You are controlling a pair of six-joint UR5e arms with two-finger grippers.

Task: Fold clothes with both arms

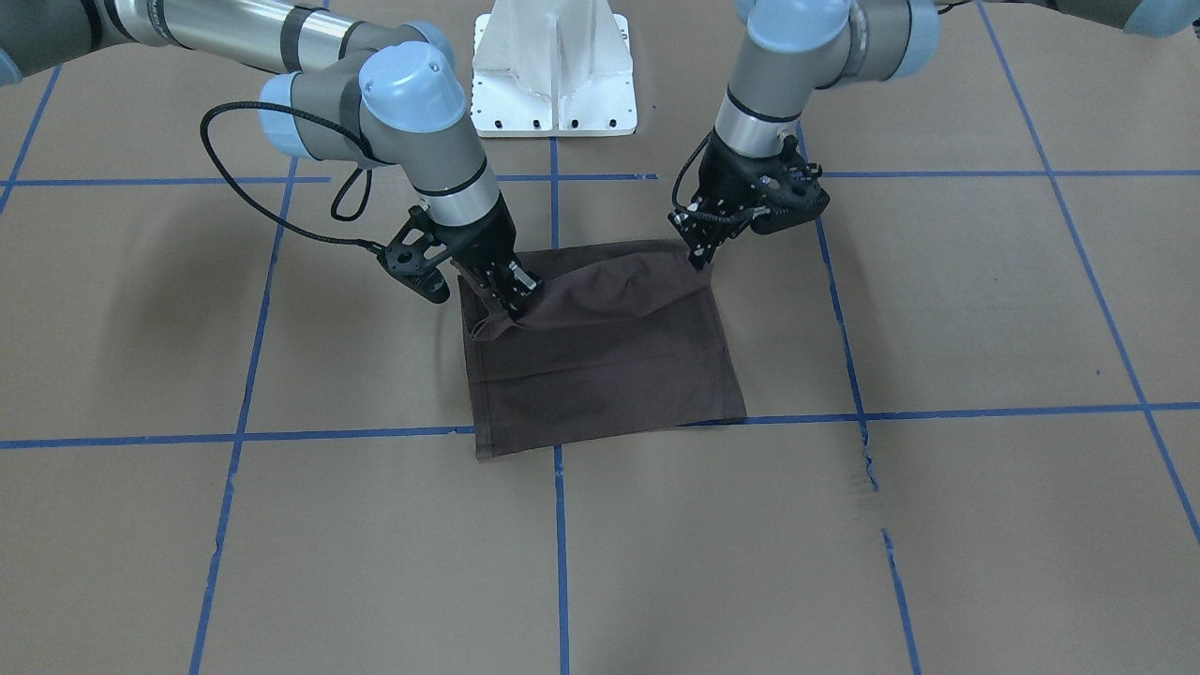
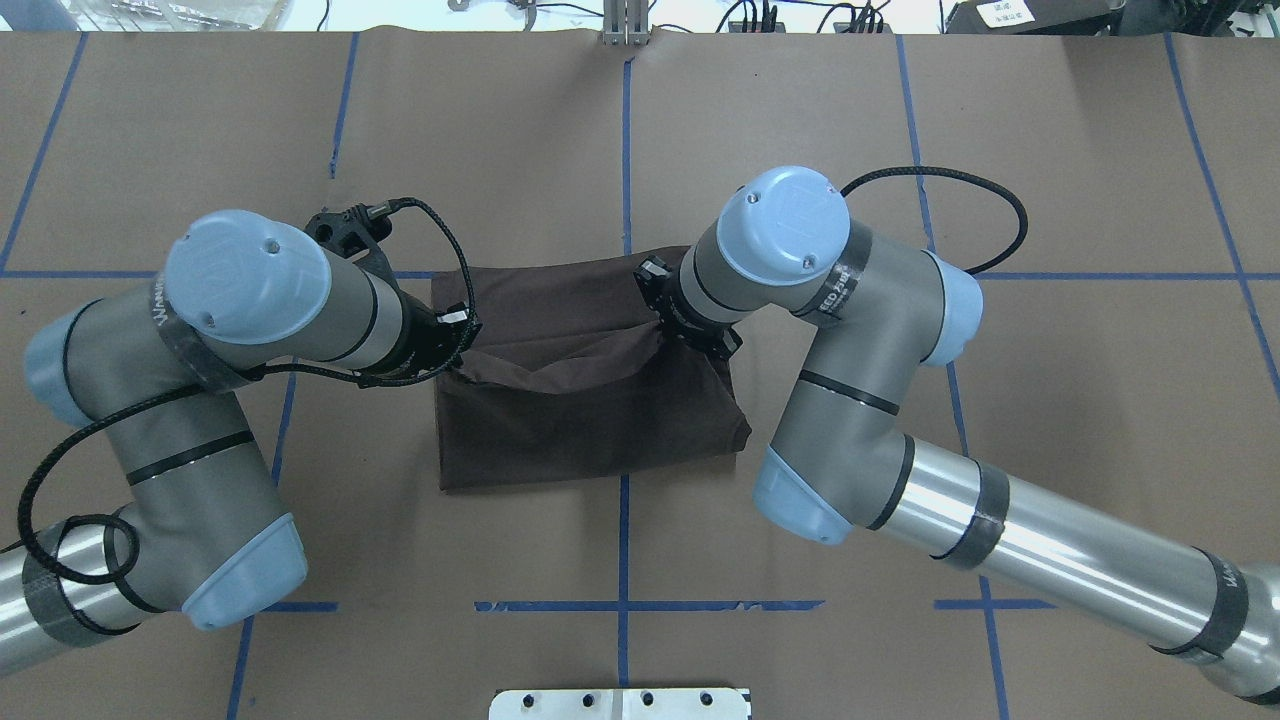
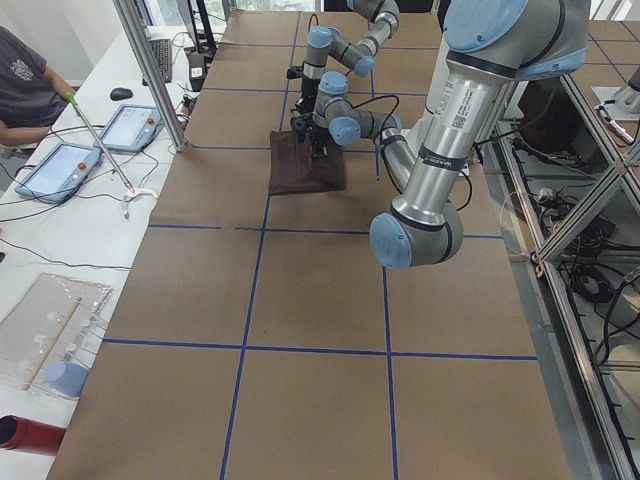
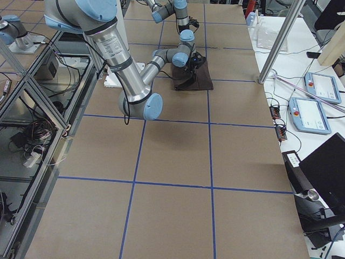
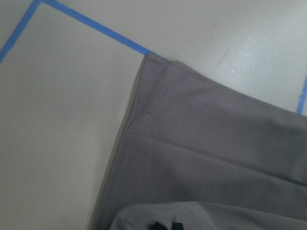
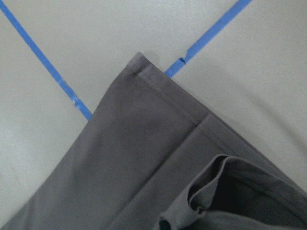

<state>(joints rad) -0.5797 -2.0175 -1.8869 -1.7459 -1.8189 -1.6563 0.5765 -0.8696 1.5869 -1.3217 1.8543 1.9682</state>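
Note:
The dark brown-grey T-shirt (image 1: 609, 366) lies folded into a rectangle at the table's middle, also in the overhead view (image 2: 590, 430). My right gripper (image 1: 514, 298) is shut on the shirt's robot-side edge at one corner. My left gripper (image 1: 701, 258) is shut on the same edge at the other corner. The held edge is raised a little and sags between them. The left wrist view shows the flat shirt (image 5: 201, 143) below a lifted fold. The right wrist view shows the shirt's hemmed corner (image 6: 144, 158). Collar and lettering are hidden.
The white pedestal base (image 1: 555, 70) stands behind the shirt on the robot's side. Blue tape lines (image 1: 561, 525) cross the brown table cover. Tablets (image 3: 60, 165) and a seated person (image 3: 20, 80) are on a side bench beyond the table's far edge.

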